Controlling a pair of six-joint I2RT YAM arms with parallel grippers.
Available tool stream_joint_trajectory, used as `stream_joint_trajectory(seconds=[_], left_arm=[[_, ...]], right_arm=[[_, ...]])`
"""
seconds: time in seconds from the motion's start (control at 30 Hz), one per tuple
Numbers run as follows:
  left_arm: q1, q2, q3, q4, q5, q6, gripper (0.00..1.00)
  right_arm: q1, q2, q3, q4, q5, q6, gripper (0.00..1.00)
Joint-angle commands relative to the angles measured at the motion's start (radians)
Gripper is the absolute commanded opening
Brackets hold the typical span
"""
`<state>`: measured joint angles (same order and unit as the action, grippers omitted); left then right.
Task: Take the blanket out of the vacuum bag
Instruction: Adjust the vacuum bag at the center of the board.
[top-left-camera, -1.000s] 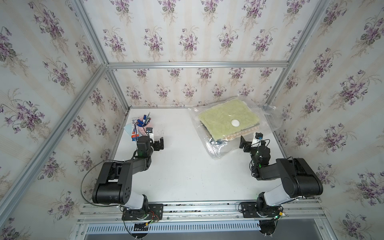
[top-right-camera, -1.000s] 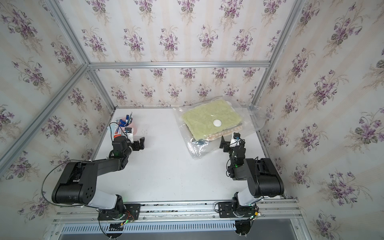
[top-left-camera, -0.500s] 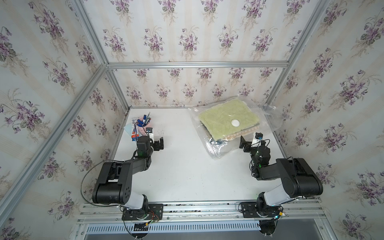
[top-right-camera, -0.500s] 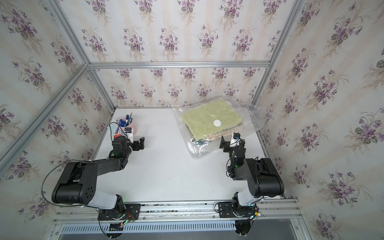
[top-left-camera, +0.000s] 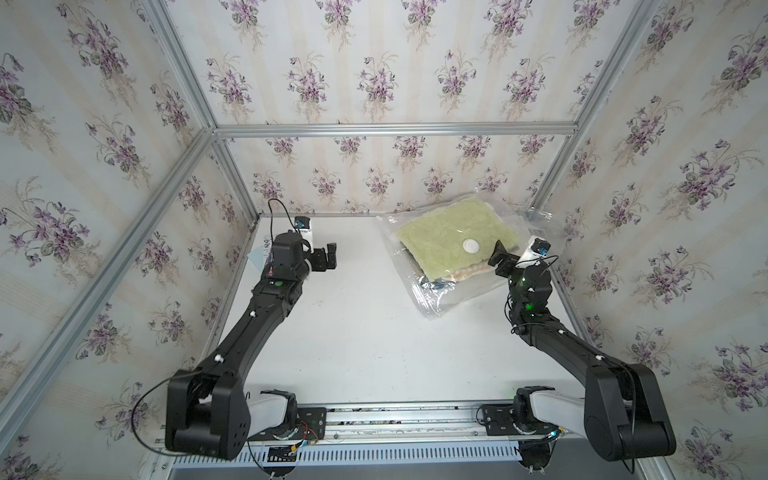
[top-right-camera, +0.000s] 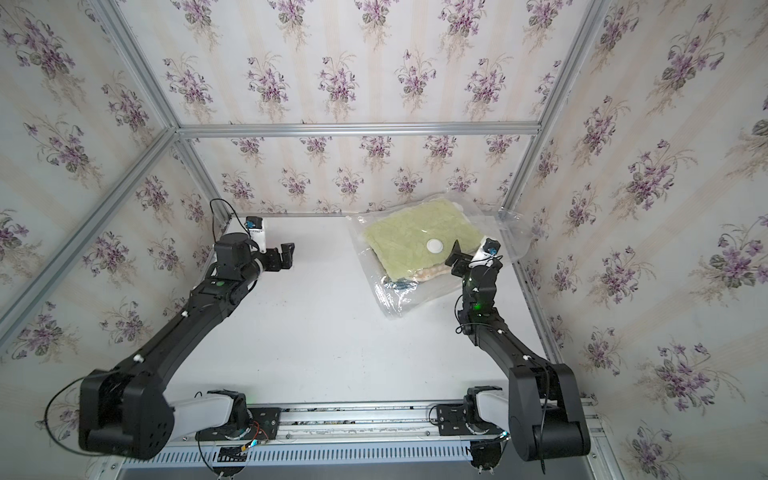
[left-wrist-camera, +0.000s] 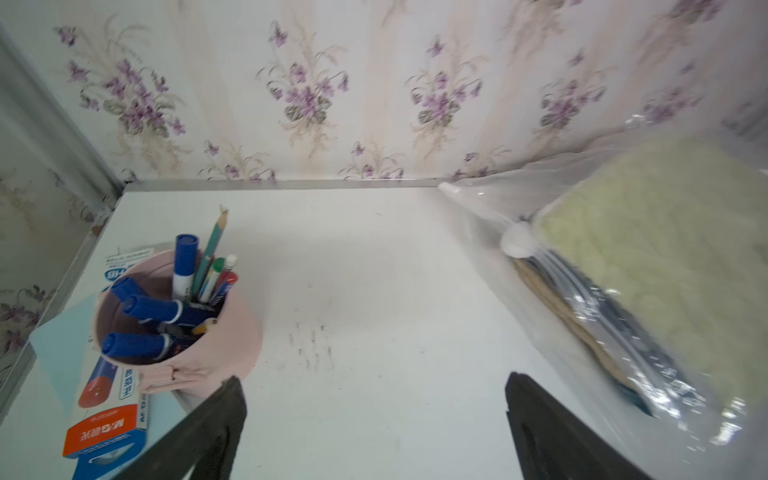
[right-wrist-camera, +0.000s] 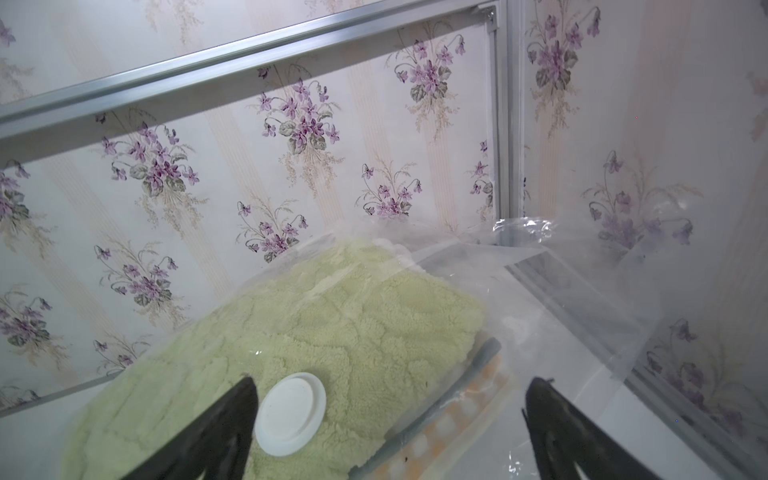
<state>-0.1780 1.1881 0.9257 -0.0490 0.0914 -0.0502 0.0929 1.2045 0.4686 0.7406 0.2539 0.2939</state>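
1. Blanket (top-left-camera: 451, 239), pale green, lies wholly inside the vacuum bag (top-left-camera: 432, 297) at the tabletop's (top-left-camera: 374, 340) far right corner.
2. Right jaws are spread wide and empty, over the bag beside its valve disc (right-wrist-camera: 290, 413).
3. Left jaws are equally wide and empty, near a pen cup (left-wrist-camera: 232, 332) and well apart from the bag.
4. Step in hand is probably the approach, as nothing is gripped yet.
5. Next move likely calls for finding the bag's mouth, though I cannot tell whether it is unzipped. Then one arm pins the plastic while the other pulls the fabric.

At ten o'clock on the table (top-left-camera: 374, 332), a box (left-wrist-camera: 104, 432) under the pink pen cup (left-wrist-camera: 232, 345) reads "M&G" on its orange end, upside down. What seems its white-and-blue end reads "HB". The smaller print is unreadable.
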Motion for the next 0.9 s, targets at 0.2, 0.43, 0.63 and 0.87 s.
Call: stream_joint_trajectory(seconds=[0.2, 0.43, 0.63, 0.87], left_arm=[[-0.054, -0.122, -0.086, -0.152, -0.037, -0.465, 1.00], [-0.036, -0.077, -0.072, -0.167, 0.110, -0.490, 1.00], [-0.136, -0.048, 0.024, -0.331, 0.041, -0.413, 1.00], [-0.230, 0.041, 0.101, -0.410, -0.025, -0.345, 0.95]], right_arm=[[-0.032, -0.004, -0.022, -0.079, -0.172, 0.313, 0.79], [-0.032, 0.026, 0.018, -0.164, -0.271, 0.339, 0.73], [-0.033, 0.066, 0.068, -0.224, -0.337, 0.381, 0.73], [-0.033, 0.097, 0.113, -0.278, -0.389, 0.386, 0.75]])
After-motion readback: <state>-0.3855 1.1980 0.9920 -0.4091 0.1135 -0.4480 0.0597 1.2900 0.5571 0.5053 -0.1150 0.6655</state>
